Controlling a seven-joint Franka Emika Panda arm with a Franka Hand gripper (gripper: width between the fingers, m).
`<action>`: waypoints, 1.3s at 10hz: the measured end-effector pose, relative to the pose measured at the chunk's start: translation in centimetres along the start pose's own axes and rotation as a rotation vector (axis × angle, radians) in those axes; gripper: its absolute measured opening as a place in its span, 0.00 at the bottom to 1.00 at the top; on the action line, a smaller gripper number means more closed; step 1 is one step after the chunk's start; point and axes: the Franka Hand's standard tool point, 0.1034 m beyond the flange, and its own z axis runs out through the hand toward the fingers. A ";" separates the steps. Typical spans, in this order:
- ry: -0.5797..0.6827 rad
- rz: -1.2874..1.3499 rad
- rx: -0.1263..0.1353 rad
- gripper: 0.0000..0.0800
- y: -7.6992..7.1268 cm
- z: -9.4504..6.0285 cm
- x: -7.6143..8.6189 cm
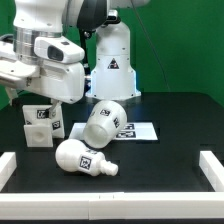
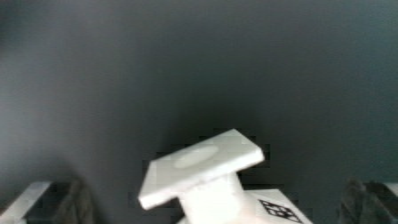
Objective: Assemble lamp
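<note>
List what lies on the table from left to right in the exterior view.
lamp base → bulb → shade → marker board

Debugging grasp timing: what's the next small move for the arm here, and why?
Probably ease down and close: the gripper looks open, jaws wide apart either side of the base, not gripping it. The bulb and shade lie loose nearby.
</note>
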 end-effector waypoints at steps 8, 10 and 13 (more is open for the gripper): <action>-0.036 0.716 -0.058 0.87 1.0 0.1 -1.1; -0.039 1.006 -0.082 0.87 2.1 -1.3 -2.2; -0.003 1.593 -0.086 0.87 3.6 -2.4 -3.6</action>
